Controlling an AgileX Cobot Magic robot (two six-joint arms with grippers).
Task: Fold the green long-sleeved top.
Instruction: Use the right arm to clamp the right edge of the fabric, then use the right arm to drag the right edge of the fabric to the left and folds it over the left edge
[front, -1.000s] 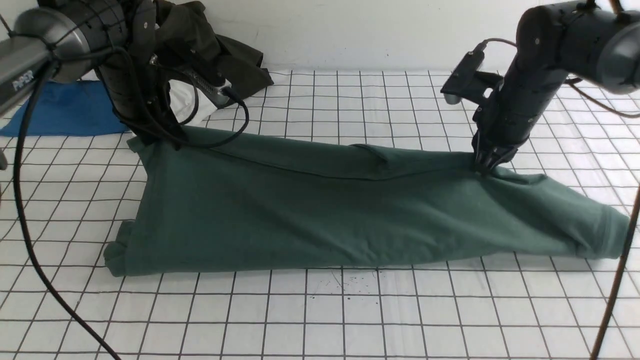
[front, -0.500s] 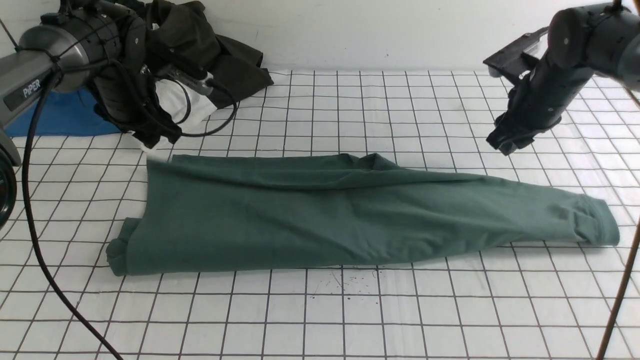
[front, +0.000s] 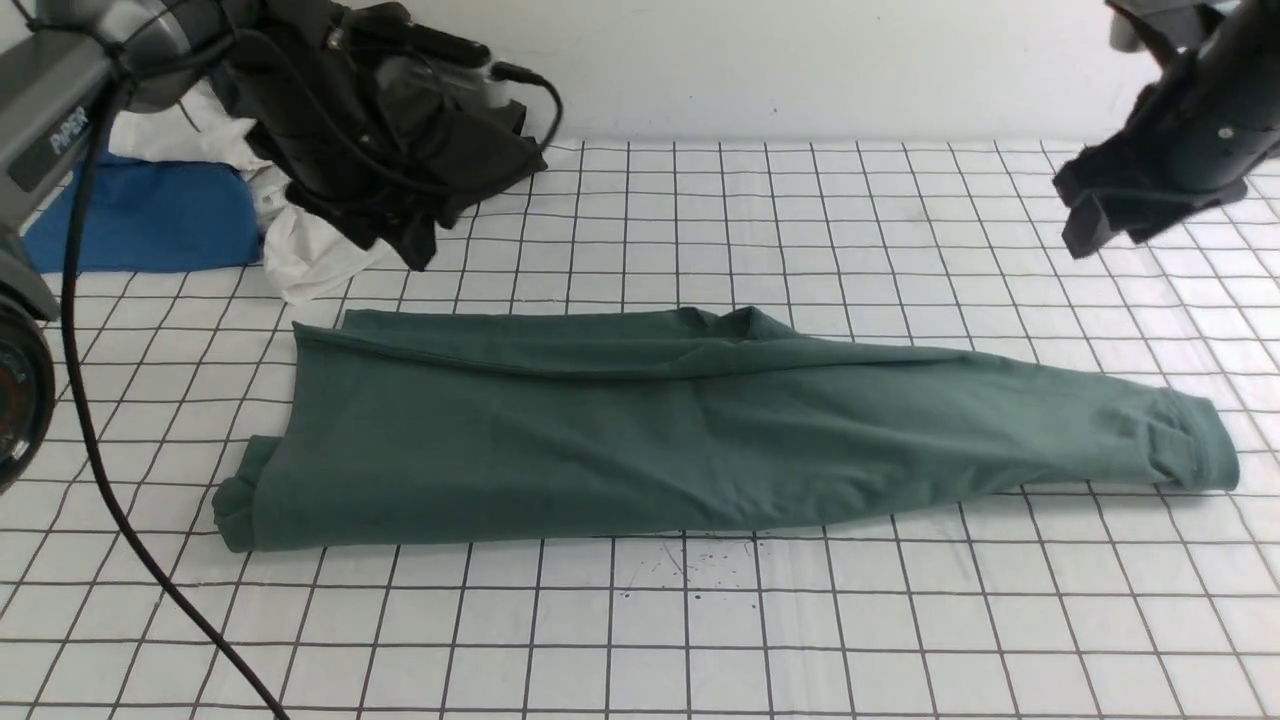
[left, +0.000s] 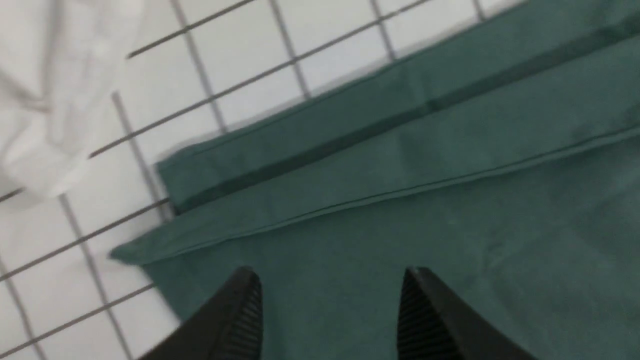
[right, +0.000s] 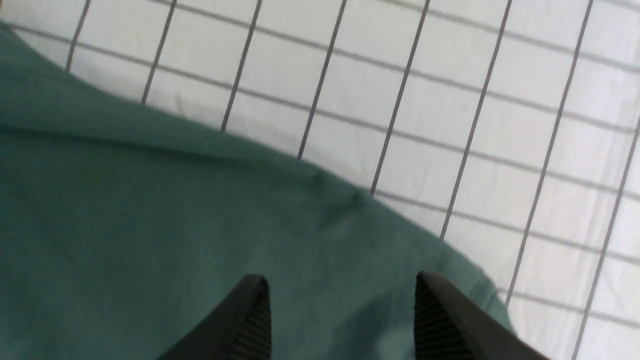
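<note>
While our left gripper (left: 330, 282) and right gripper (right: 342, 287) hang with jaws apart and nothing between them, we see the green long-sleeved top (front: 700, 430) lying below both, folded into a long band on the gridded cloth (front: 700, 620): the wide end under the left gripper, the narrower end under the right, touching neither.

Bright even light, soft shadows, glare on the gridded tabletop (front: 1190, 330) at right, blurry wrist views
</note>
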